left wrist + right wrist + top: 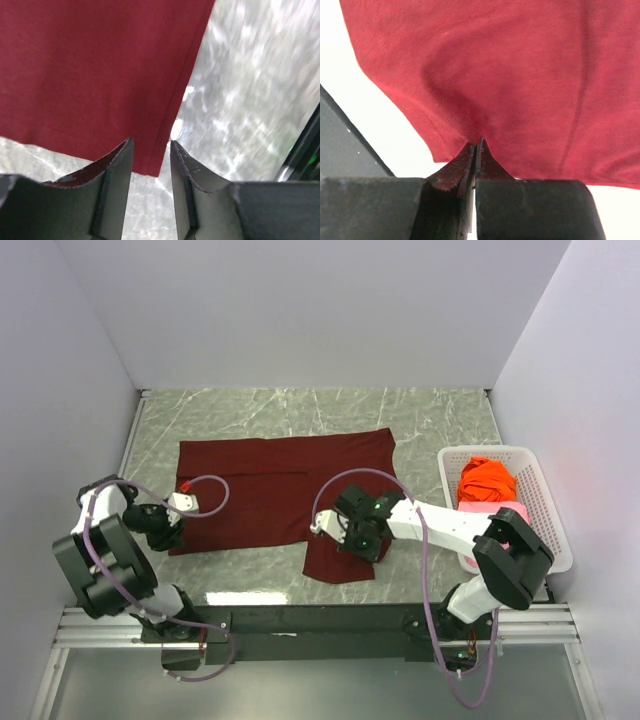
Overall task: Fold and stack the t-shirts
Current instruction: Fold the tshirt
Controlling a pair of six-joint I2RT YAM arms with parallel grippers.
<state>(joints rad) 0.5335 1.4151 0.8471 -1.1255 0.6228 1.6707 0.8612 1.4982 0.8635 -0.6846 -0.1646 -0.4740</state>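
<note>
we see the dark maroon-red cloth t-shirt [270, 490] spread flat on the grey marbled table [300, 410], centre of the top view. right gripper [476, 145] fingers are together, clamped on its lower-right edge, cloth puckered. left gripper [150, 145] jaws stand apart, with the shirt's lower-left corner at the tips. bright orange t-shirt [487, 478] and light pink t-shirt [478, 508] sit in the white perforated plastic basket [555, 530], right side.

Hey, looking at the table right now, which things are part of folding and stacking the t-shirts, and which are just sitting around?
Part of the job:
maroon t-shirt, spread on the table
orange t-shirt, bunched in the white basket
pink t-shirt, under the orange one

Just lying about:
white basket, at the table's right side
</note>
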